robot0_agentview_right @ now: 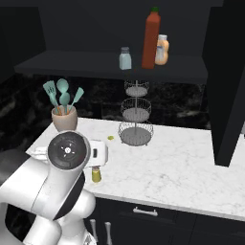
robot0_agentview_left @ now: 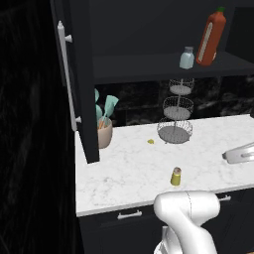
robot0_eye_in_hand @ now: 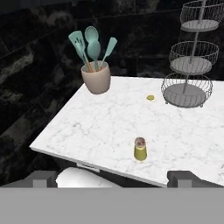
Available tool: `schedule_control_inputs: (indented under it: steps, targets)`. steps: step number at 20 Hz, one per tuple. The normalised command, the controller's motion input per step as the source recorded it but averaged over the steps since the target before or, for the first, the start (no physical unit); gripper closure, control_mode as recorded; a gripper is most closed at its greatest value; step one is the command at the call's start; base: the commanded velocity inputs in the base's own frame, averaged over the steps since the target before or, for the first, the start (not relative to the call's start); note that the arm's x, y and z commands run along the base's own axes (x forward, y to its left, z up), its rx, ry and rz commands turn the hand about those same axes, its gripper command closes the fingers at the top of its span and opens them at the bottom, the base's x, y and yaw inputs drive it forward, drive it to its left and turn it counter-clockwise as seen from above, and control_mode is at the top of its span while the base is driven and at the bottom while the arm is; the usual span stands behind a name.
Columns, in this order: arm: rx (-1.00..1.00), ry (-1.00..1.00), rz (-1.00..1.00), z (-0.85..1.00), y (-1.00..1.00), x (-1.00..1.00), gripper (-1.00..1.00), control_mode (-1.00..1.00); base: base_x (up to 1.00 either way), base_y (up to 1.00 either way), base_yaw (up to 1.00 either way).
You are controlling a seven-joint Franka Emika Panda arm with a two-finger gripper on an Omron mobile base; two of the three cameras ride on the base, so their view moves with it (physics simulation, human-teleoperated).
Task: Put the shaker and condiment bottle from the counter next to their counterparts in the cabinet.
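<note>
From the left base view we see the red bottle already on the cabinet shelf, leaning, close beside the pale blue-grey shaker; that half of the job looks done. The yellow shaker stands alone on the bench, near its front edge, where we can reach it.

From the right base view the red bottle stands just beside the orange bottle, its match.

In the hand view the jaws show two dark tips well apart, released and holding nothing, aimed past the bench edge at the yellow shaker, which we judge to be the next pick.
</note>
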Motion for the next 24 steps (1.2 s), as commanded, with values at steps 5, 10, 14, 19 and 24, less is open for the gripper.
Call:
schedule_control_inputs:
  steps: [5, 10, 14, 19, 24]
  targets:
    - [0.0, 0.06, 0.18, -0.5, 0.03, -0.13, -1.0, -1.0, 0.0, 0.0, 0.0]
    - [0.0, 0.02, 0.19, -0.5, 0.06, -0.12, -1.0, -1.0, 0.0, 0.0, 0.0]
    - [-0.03, 0.0, 0.19, -0.56, 0.14, 0.0, -1.0, -1.0, 0.0, 0.0, 0.0]
    - [0.0, -0.1, 0.3, -0.55, 0.01, 0.0, -1.0, -1.0, 0.0, 0.0, 0.0]
    - [0.0, -0.04, 0.26, -0.34, 0.02, 0.06, -1.0, -1.0, 0.0, 0.0, 0.0]
